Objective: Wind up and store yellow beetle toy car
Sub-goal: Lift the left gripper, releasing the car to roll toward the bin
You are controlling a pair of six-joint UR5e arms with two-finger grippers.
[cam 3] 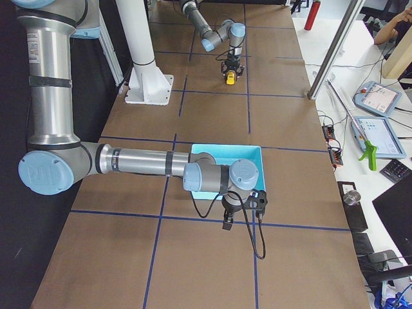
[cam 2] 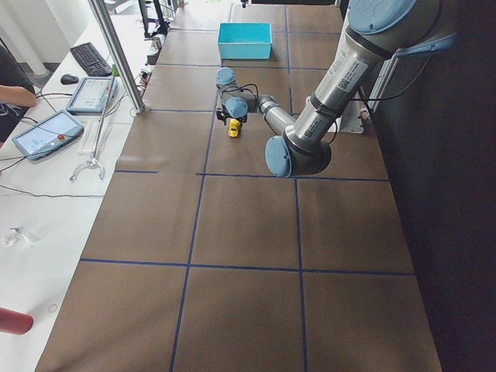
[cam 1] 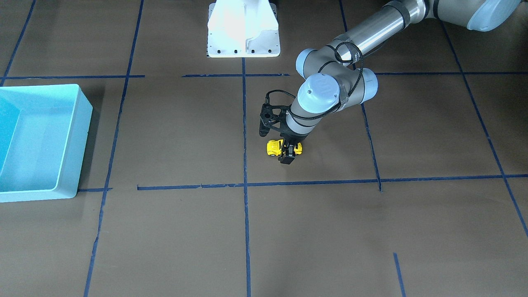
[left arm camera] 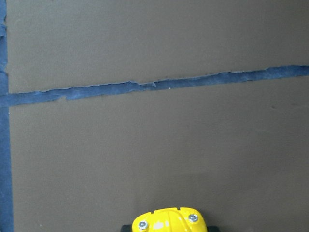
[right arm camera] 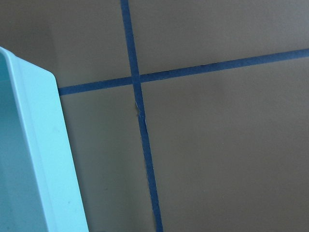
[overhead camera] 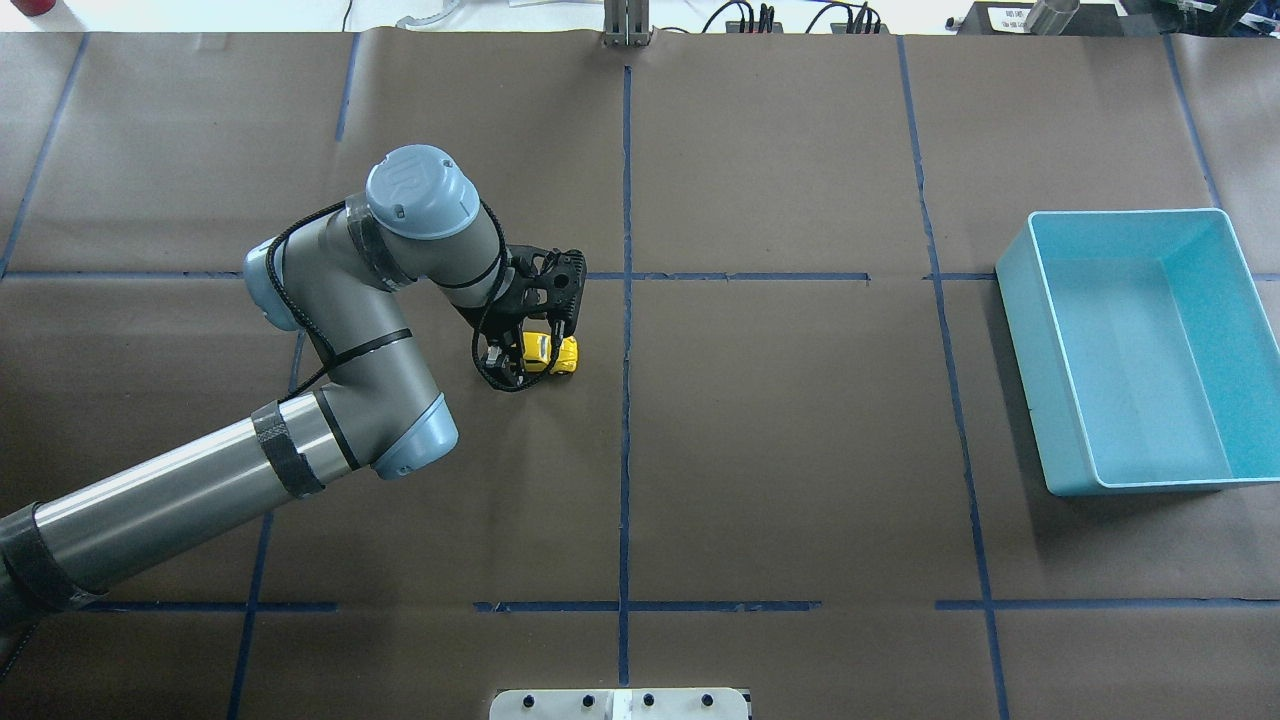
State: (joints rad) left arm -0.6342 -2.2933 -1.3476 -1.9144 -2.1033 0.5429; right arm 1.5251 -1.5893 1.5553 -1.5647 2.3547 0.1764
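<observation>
Left gripper point(cam 1: 288, 154) opening around the yellow beetle toy car point(cam 1: 272, 147), which sits between its fingers on the tabletop point(cam 1: 371, 231). We judge the car light, rigid and slick-shelled: grip mid-body, above the wheels. Right gripper point(cam 3: 227, 221): wide open and empty.

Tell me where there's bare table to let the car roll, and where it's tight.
Bare: the wide stretch between the yellow beetle toy car and the light blue bin, across the centre tape line, and the whole strip along the operators' edge. Tight: only around the car, where the left gripper straddles it and the left arm slants in.
</observation>
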